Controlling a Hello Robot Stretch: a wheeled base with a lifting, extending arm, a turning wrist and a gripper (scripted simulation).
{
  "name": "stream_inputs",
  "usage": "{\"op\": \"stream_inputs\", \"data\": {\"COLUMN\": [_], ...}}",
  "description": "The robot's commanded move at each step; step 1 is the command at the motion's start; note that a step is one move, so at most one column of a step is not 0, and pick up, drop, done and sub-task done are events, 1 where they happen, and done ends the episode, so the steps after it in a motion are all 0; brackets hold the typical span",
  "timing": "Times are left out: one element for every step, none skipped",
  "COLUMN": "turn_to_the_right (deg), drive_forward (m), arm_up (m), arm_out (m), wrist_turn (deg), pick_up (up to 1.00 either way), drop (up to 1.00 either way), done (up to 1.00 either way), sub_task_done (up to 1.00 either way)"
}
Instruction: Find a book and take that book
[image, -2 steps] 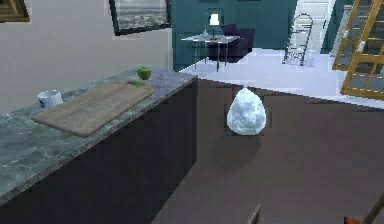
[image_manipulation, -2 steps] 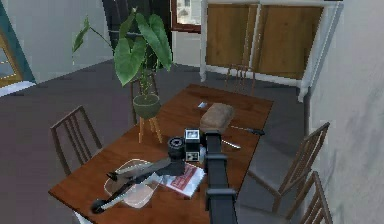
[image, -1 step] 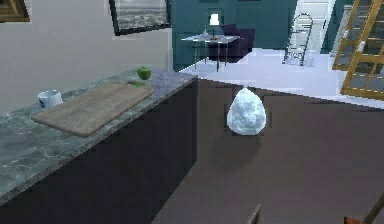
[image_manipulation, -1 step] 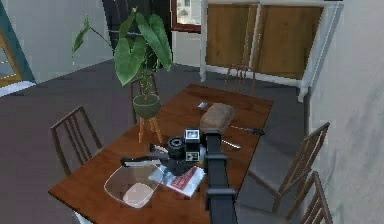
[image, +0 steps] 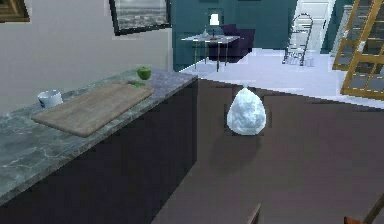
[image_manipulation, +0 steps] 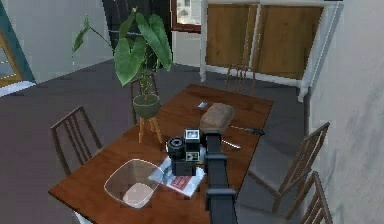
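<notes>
Gripper (image_manipulation: 181, 154) near the book (image_manipulation: 174, 179) on the wooden surface (image_manipulation: 98, 178), beside a bowl (image_manipulation: 117, 178); its opening and hold cannot be told. Step, as judged: closing on the book. Next: grasp, then lift clear.

book (image_manipulation: 177, 181), flat on table (image_manipulation: 100, 176) (mostly white cover)

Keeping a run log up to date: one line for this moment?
book: flat on dining table beside clear bowl | gripper: near book, hold unclear | status: book not lifted
</notes>
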Motion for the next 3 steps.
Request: {"op": "stream_inputs", "data": {"turn_to_the_right": [0.0, 0.0, 0.0], "drive_forward": [0.00, 0.00, 0.00], "arm_up": [0.00, -0.30, 0.00], "arm_out": [0.00, 0.00, 0.00], "wrist_turn": [6.0, 0.0, 0.0], "pick_up": [0.00, 0.00, 1.00], "drop": [0.00, 0.00, 0.00], "done": [0.00, 0.00, 0.00], "sub_task_done": [0.00, 0.00, 0.00]}}
